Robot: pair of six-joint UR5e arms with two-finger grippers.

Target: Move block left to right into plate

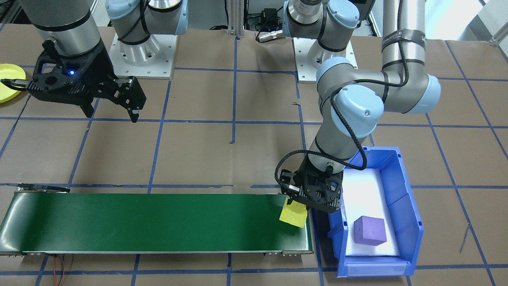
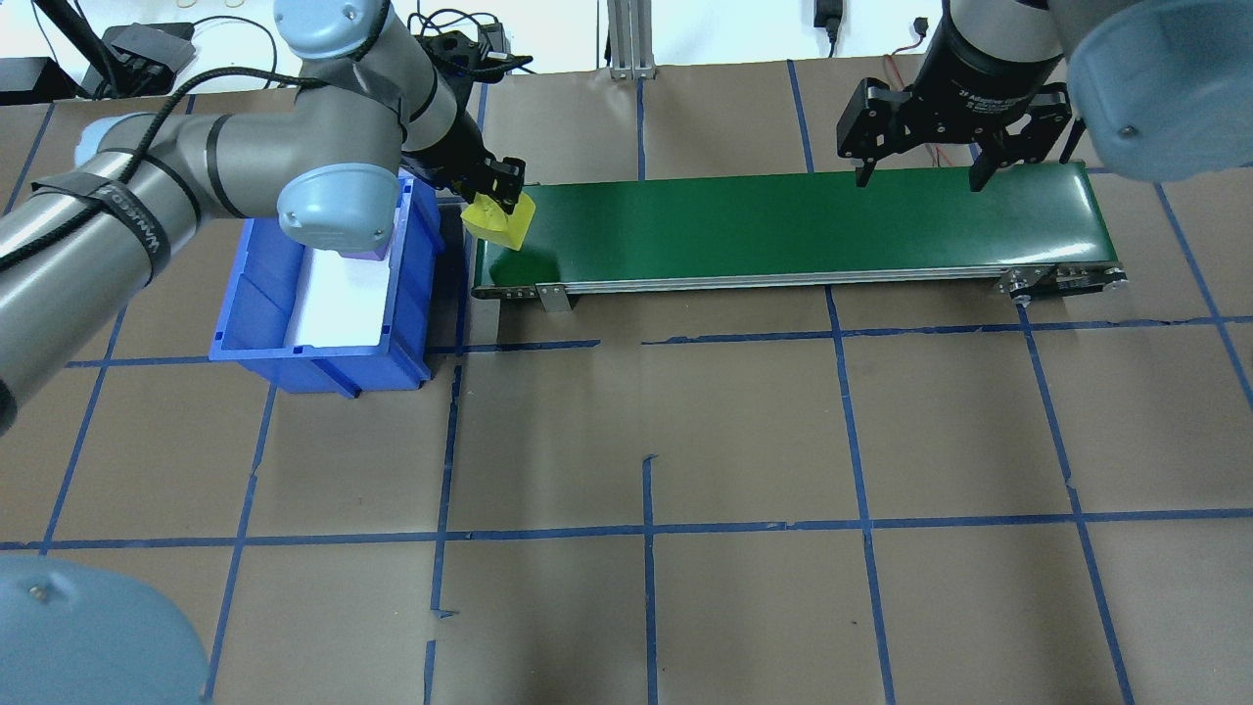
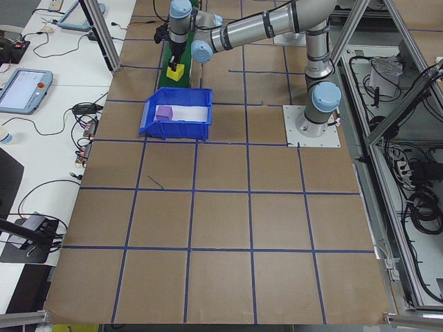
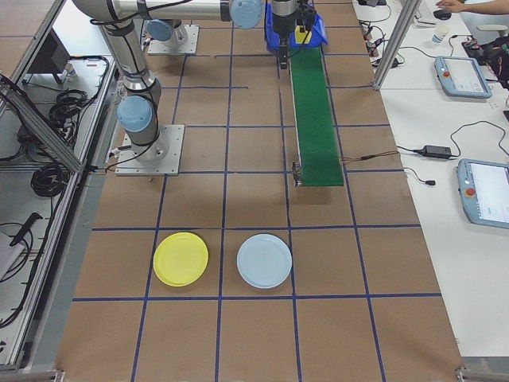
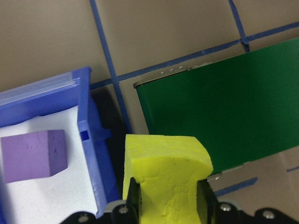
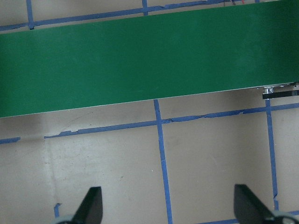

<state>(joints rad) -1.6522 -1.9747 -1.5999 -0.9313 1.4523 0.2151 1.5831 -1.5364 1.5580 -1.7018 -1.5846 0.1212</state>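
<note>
My left gripper [image 1: 295, 203] is shut on a yellow foam block [image 1: 293, 216], which it holds over the end of the green conveyor belt [image 1: 151, 222] nearest the blue bin. The left wrist view shows the block [image 5: 166, 172] pinched between the fingers, partly over the belt [image 5: 224, 121]. I cannot tell whether it touches the belt. My right gripper [image 2: 918, 181] hangs open and empty at the belt's other end [image 2: 1038, 215], its fingers [image 6: 91, 207] spread wide. The yellow plate [image 1: 7, 81] lies flat on the table beyond the right arm, also seen in the exterior right view [image 4: 180, 259].
A blue bin [image 1: 401, 198] with white lining stands beside the belt and holds a purple block [image 1: 370, 230]. A light blue plate [image 4: 265, 261] lies next to the yellow one. Brown paper with blue tape lines covers the table. Operator desks run along one side.
</note>
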